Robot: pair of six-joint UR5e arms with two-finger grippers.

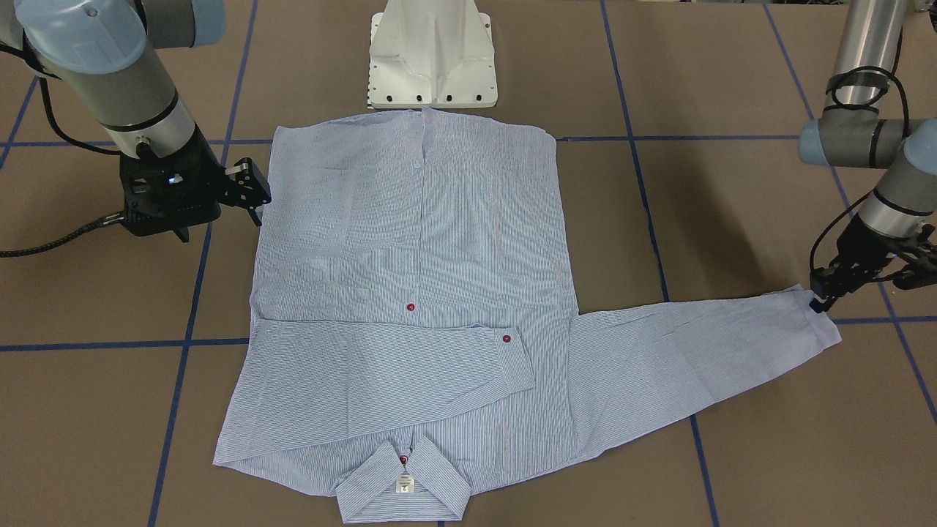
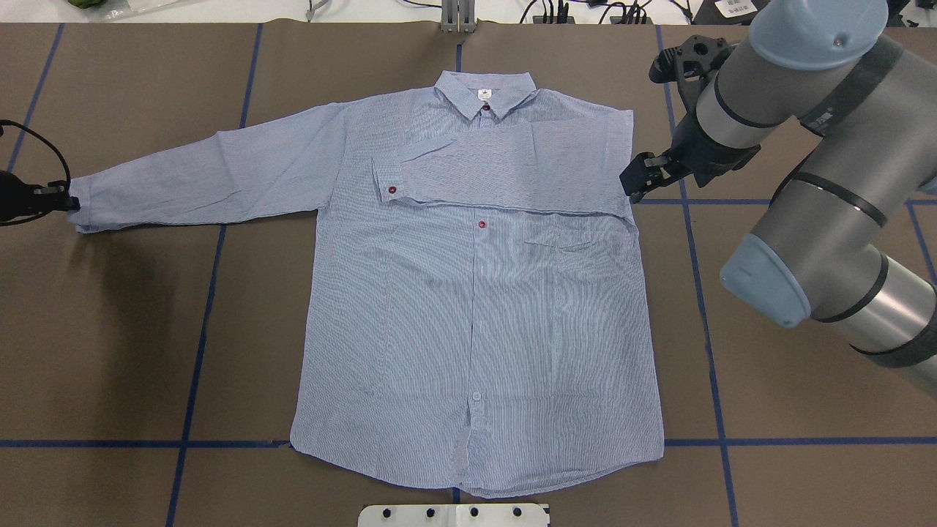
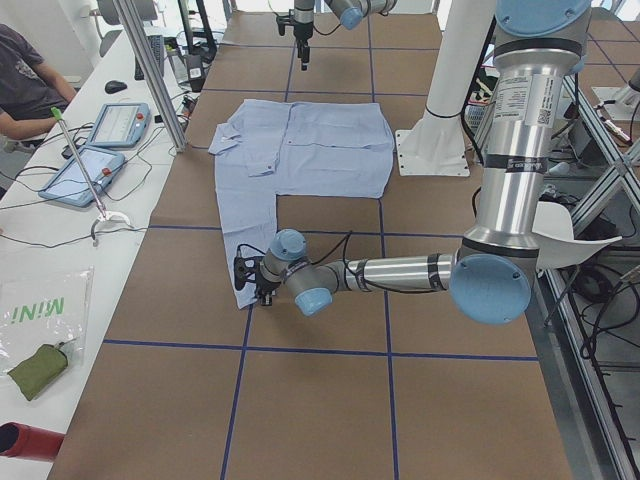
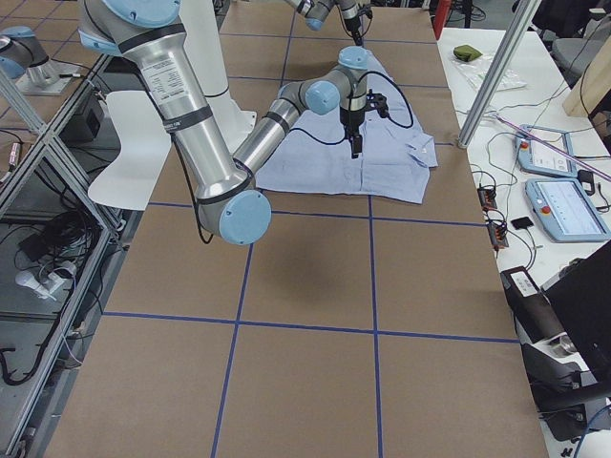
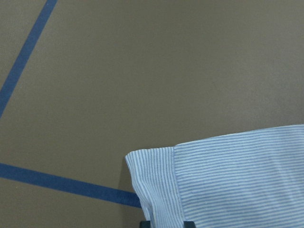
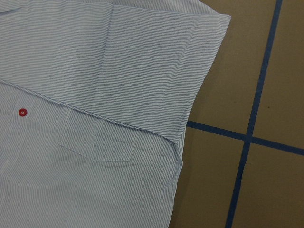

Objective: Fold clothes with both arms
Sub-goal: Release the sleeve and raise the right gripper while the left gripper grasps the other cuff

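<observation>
Blue shirt (image 2: 476,307): laid flat, front up, on the brown table (image 2: 110,329), collar pointed away from the robot's base.
Folded sleeve (image 2: 505,165): laid across the chest.
Outstretched sleeve (image 2: 205,176): spread toward the robot's left, ending in its cuff (image 1: 821,322).
Left gripper (image 1: 818,301): lowered to the table, fingers closing on the cuff's corner.
Right gripper (image 1: 256,197): raised just beside the folded shoulder edge, fingers apart.
</observation>
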